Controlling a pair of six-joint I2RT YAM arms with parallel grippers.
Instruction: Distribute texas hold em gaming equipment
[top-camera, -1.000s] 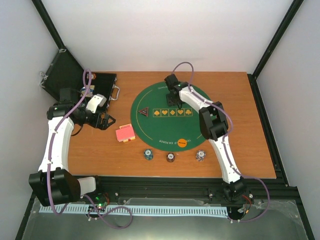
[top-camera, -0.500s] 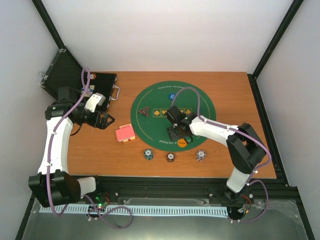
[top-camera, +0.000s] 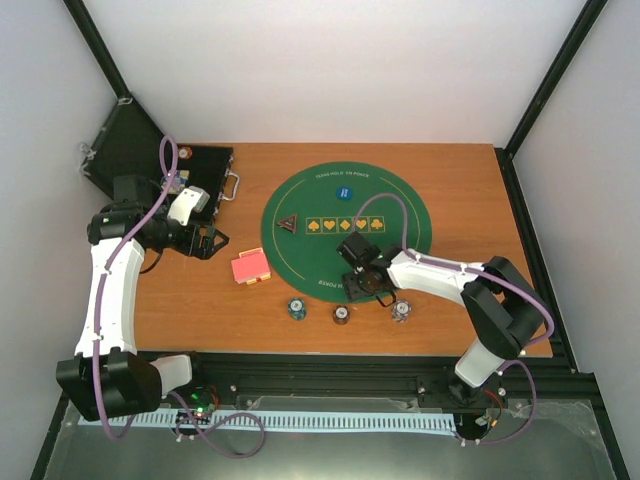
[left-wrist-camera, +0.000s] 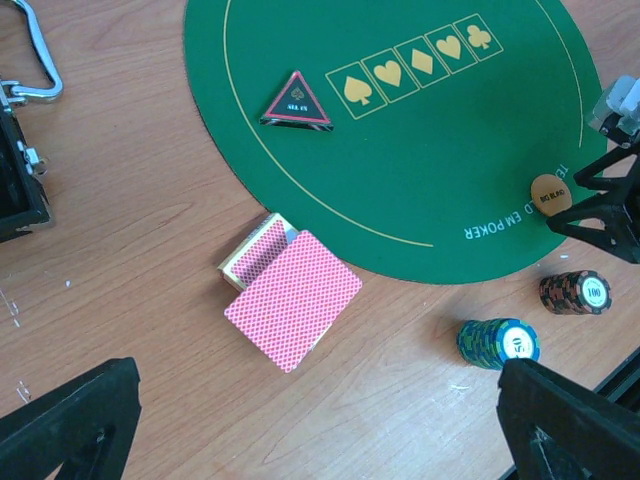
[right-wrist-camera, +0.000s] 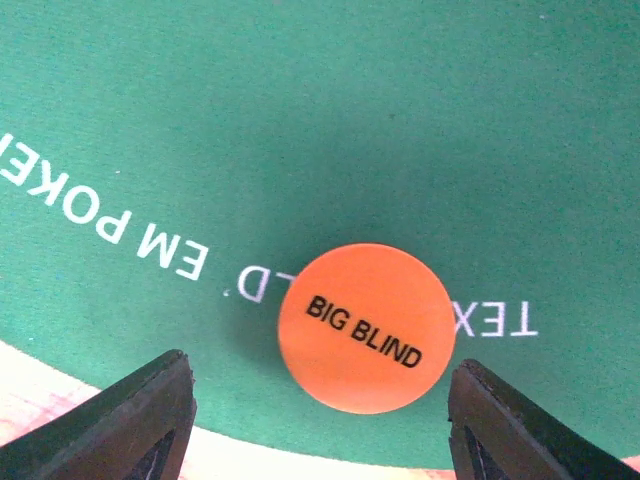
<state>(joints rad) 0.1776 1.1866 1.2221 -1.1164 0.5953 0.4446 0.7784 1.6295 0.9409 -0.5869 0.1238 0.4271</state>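
Observation:
The orange round "BIG BLIND" button (right-wrist-camera: 366, 327) lies flat on the green mat's near edge, also seen in the left wrist view (left-wrist-camera: 550, 195). My right gripper (right-wrist-camera: 318, 400) is open, low over it, one finger on each side (top-camera: 362, 280). The blue button (top-camera: 344, 191) lies on the mat's far part. The dark triangular button (top-camera: 289, 223) lies at the mat's left. The red-backed cards (left-wrist-camera: 293, 298) lie on the wood left of the mat (top-camera: 250, 267). Three chip stacks (top-camera: 296, 308), (top-camera: 341, 314), (top-camera: 401, 311) stand in front of the mat. My left gripper (top-camera: 207, 243) is open and empty above the wood (left-wrist-camera: 318, 375).
The round green felt mat (top-camera: 300, 250) covers the table's middle. A black hard case (top-camera: 130, 150) with a metal handle (left-wrist-camera: 30, 60) stands open at the back left, close to my left arm. The table's near edge runs just in front of the chip stacks.
My right gripper left the blue button on the mat's far part and came back toward the near edge, now over the orange button. The left arm barely moved.

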